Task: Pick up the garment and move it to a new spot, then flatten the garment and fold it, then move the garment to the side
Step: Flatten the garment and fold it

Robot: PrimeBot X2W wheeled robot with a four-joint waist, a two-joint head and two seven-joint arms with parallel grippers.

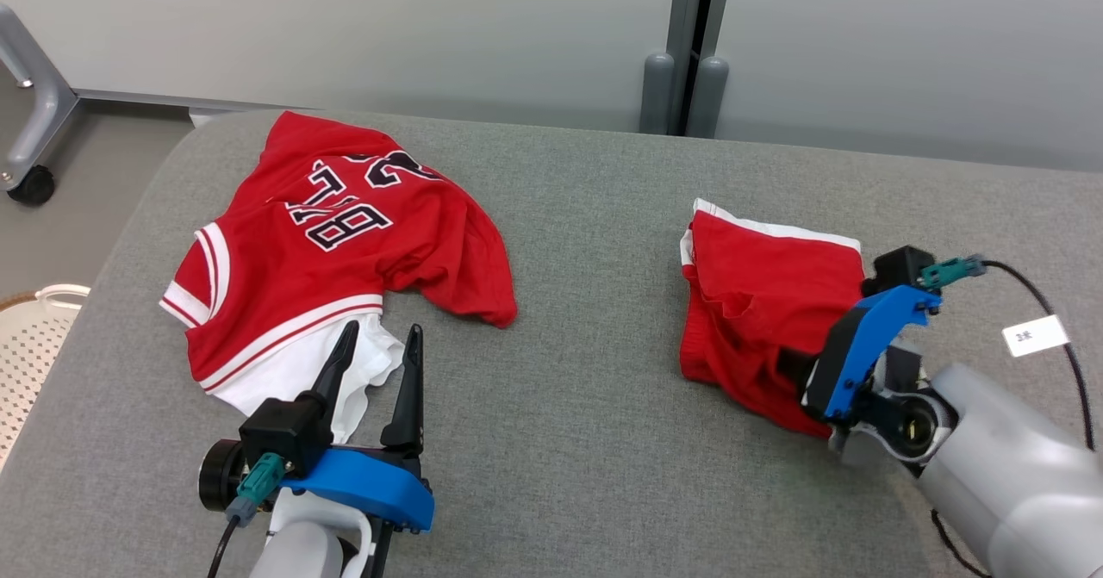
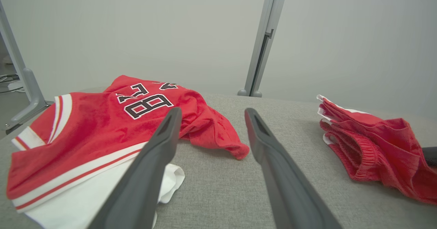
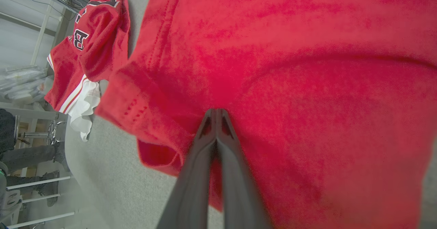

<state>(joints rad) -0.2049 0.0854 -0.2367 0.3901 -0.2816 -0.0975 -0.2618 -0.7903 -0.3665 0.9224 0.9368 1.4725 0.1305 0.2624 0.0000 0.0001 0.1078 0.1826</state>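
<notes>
A red jersey [image 1: 327,251] with black-and-white lettering, striped trim and a white layer showing at its hem lies crumpled on the left of the grey fabric-covered table [image 1: 586,440]. The left gripper [image 1: 383,330] sits just by that hem, fingers spread. On the right lie the red shorts [image 1: 758,294], bunched and white-edged on the far side; the right gripper [image 3: 215,112] has its fingers pressed together, pinching their near edge. Pale grey wall panels [image 1: 388,27] stand behind the table. A white perforated basket [image 1: 39,337] sits beside the table's left edge, contents not discernible
</notes>
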